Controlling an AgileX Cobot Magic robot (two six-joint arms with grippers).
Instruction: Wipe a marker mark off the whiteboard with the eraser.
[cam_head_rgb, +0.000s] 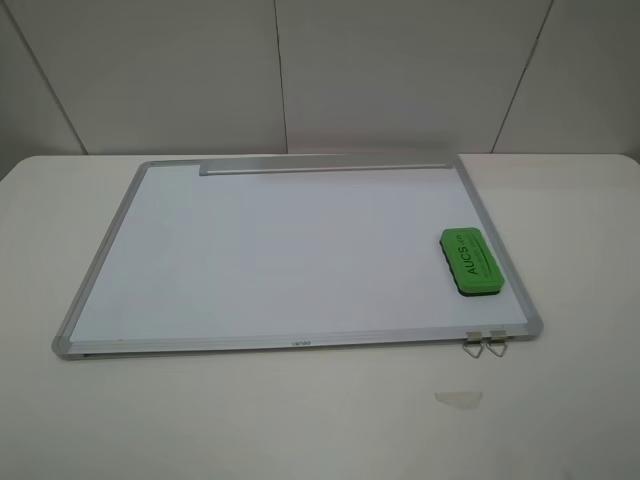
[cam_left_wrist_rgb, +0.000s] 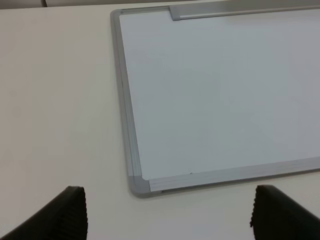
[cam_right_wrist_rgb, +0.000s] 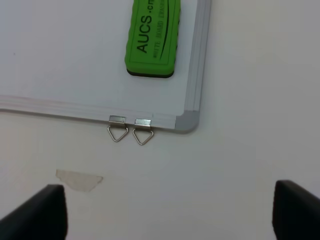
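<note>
The eraser (cam_right_wrist_rgb: 152, 37) runs past the right wrist frame's edge (its lettering partly cut off).

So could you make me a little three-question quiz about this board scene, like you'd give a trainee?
1. True or false: the eraser lies on the whiteboard.
2. Where are the two metal clips? A) on the board edge nearest the eraser's corner B) on the tray strip C) on top of the eraser
3. Fill in: both grippers, left and right, are ____ and hold nothing.

Key: 1 true. 2 A. 3 open. Bonus note: no marker mark is visible on the board in any view.
</note>
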